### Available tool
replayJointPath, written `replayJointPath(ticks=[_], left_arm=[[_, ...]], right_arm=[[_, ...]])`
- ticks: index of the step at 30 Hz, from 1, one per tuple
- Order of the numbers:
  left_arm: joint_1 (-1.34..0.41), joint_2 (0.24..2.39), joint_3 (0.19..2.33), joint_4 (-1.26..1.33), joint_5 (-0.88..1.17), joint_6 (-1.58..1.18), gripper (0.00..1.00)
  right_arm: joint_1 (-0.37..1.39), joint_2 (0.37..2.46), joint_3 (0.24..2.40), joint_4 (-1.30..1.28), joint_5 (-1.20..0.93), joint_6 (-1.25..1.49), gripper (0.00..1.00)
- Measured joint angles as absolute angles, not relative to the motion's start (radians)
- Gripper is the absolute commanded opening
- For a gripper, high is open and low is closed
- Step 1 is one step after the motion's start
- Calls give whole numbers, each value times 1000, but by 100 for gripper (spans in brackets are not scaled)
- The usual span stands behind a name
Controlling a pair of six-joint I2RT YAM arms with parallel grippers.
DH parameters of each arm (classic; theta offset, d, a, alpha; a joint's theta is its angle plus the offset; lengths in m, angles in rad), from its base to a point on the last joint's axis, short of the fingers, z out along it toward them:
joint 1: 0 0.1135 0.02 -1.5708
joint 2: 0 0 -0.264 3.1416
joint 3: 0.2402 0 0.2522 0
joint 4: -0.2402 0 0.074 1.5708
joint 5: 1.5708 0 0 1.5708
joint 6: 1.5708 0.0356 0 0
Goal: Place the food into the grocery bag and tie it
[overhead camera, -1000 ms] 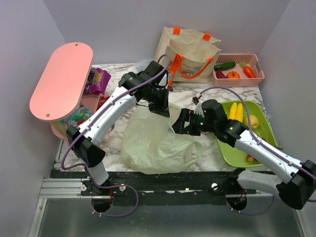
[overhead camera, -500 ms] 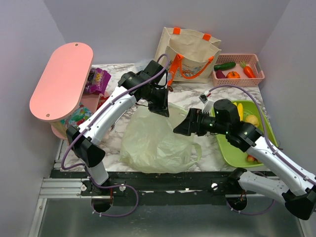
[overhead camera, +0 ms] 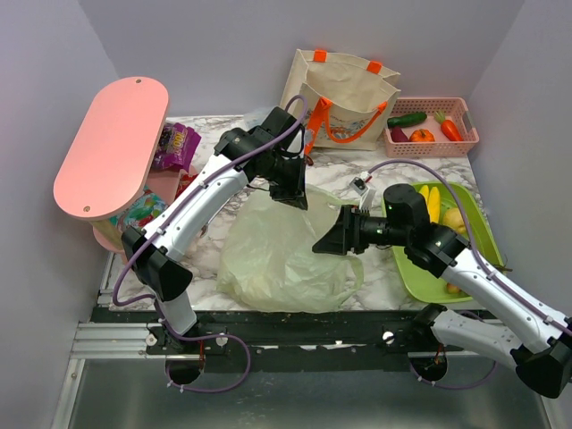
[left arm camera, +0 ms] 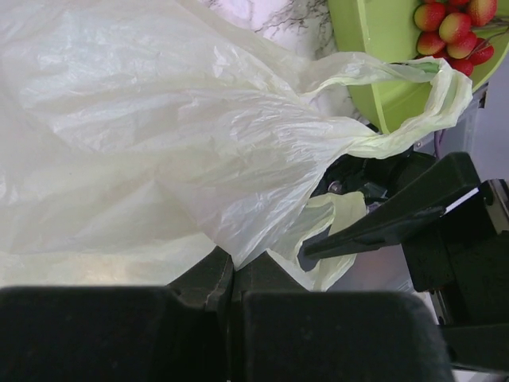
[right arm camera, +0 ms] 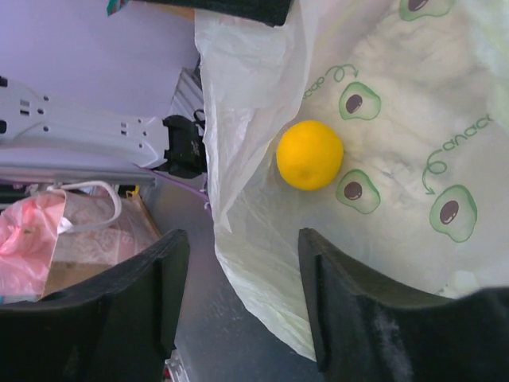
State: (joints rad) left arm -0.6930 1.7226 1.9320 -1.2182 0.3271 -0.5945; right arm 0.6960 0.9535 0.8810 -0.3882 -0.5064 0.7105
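Note:
The pale green grocery bag (overhead camera: 273, 259) lies crumpled on the marble table. My left gripper (overhead camera: 291, 190) is shut on the bag's far rim (left arm camera: 238, 239) and holds it up. My right gripper (overhead camera: 327, 241) sits at the bag's mouth, open, with the bag's near edge (right arm camera: 238, 199) between its fingers (right arm camera: 350, 302). A round yellow fruit (right arm camera: 309, 154) lies inside the bag among printed avocados. A yellow banana bunch (overhead camera: 429, 203) and a yellow fruit (overhead camera: 457, 219) rest on the green tray (overhead camera: 420, 273). One loop handle (left arm camera: 433, 95) hangs toward the tray.
A beige canvas tote (overhead camera: 344, 94) stands at the back, beside a pink basket (overhead camera: 465, 116) of vegetables. A pink shelf (overhead camera: 112, 143) with snack packets (overhead camera: 176, 145) fills the left side. Small red fruits (left arm camera: 453, 24) lie on the tray's near end.
My right gripper has risen and shifted onto the bag's near edge while its jaws narrowed. The left gripper keeps its hold on the rim, almost unmoved.

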Motion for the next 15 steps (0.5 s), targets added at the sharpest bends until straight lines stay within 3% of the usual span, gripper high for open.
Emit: replayJointPath(ticks=[7, 10, 12, 14, 15], left_arm=[[-693, 1724, 1941, -1219, 327, -597, 0], [-693, 1724, 1941, -1218, 327, -606, 0], [-693, 1724, 1941, -1215, 327, -616, 24], [-693, 1724, 1941, -1212, 326, -621, 60], [-693, 1724, 1941, -1211, 325, -622, 70]], right_arm=[[696, 956, 870, -342, -560, 733, 20], [696, 956, 871, -341, -567, 733, 16], [696, 956, 871, -342, -569, 732, 15], [696, 956, 871, -342, -569, 732, 15], [696, 956, 871, -342, -569, 732, 15]])
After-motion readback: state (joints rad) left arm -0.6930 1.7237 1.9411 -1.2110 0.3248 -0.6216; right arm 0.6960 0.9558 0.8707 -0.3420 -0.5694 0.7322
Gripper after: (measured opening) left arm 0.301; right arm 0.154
